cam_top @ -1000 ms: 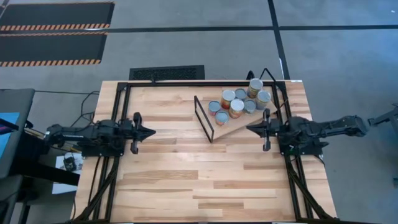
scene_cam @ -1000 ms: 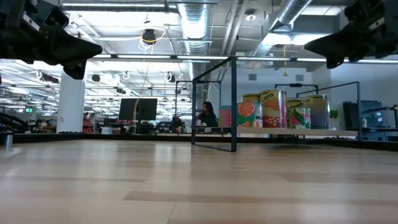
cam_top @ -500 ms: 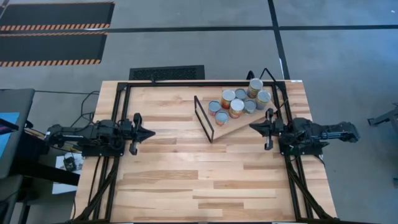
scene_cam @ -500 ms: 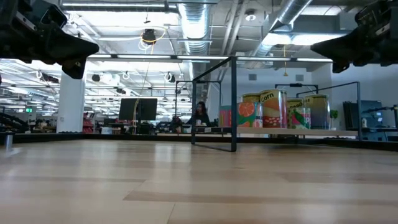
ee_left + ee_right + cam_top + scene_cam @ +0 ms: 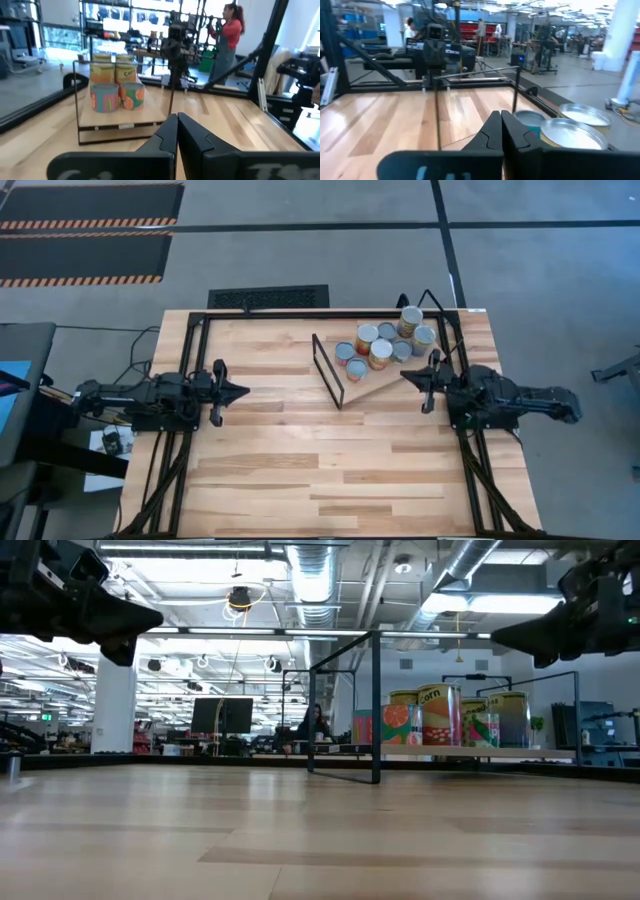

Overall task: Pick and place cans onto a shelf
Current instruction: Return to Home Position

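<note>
Several cans (image 5: 385, 342) with silver tops and orange, tan and blue labels stand upright on the light-wood shelf board (image 5: 372, 383) at the table's far right. The board's black wire frame (image 5: 327, 370) is at its left end. The cans also show in the low view (image 5: 440, 715) and the left wrist view (image 5: 117, 87). My right gripper (image 5: 405, 376) is shut and empty, raised above the table just right of the board's near edge. My left gripper (image 5: 240, 391) is shut and empty, raised over the table's left part and pointing right.
A black metal frame (image 5: 300, 313) runs along the table's far, left and right edges. Bare tabletop (image 5: 320, 470) lies between the arms and toward the near edge. People show in the room beyond the table (image 5: 227, 35).
My right gripper has come down a little and its tip has swung toward the table's far edge, nearer the cans, staying shut. The cans and the shelf have kept still.
</note>
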You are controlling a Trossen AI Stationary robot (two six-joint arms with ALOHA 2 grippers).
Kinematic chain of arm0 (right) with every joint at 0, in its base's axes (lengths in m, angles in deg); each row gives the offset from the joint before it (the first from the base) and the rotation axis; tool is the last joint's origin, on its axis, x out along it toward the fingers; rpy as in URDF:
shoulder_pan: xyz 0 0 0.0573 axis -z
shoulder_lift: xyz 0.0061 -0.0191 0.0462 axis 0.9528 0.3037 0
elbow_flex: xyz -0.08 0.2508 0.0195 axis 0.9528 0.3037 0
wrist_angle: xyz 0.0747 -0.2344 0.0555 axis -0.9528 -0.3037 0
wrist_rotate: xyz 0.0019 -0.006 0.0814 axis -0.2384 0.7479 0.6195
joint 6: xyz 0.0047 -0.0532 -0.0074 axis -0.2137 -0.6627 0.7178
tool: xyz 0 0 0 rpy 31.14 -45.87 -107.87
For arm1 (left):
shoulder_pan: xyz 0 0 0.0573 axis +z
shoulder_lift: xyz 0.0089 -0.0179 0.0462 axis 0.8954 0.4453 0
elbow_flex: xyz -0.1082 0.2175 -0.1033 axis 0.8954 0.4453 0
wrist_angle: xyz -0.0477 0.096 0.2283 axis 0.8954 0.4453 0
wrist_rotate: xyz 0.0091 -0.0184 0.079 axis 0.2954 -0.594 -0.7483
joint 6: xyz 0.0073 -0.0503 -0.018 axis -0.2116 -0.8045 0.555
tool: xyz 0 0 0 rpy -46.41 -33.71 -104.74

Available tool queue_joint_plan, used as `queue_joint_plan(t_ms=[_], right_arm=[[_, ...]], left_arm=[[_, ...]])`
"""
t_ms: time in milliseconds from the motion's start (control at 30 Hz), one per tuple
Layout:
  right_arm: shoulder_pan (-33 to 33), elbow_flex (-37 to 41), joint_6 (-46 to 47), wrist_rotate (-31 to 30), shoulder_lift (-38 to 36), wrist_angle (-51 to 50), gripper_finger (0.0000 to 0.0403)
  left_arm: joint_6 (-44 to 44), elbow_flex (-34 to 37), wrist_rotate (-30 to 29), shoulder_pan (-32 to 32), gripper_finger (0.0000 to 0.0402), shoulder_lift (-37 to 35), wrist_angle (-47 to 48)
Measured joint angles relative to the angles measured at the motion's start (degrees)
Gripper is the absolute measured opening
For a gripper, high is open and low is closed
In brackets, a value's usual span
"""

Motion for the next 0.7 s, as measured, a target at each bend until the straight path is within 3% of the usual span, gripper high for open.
queue_joint_plan(t_ms=[133,400,700], right_arm=[[3.81,0.02,0.44,2.56,0.00,-0.66,0.0003],[11.30,0.04,0.13,0.70,0.00,-0.63,0.0030],[13.24,0.07,0.16,0.74,0.00,-0.74,0.0042]], left_arm=[[0.43,0.81,-0.60,0.00,0.0000,0.02,-2.37],[-0.23,0.83,-4.35,0.00,0.0000,0.02,-3.23],[0.87,0.85,-3.80,-0.02,0.0000,0.04,-3.20]])
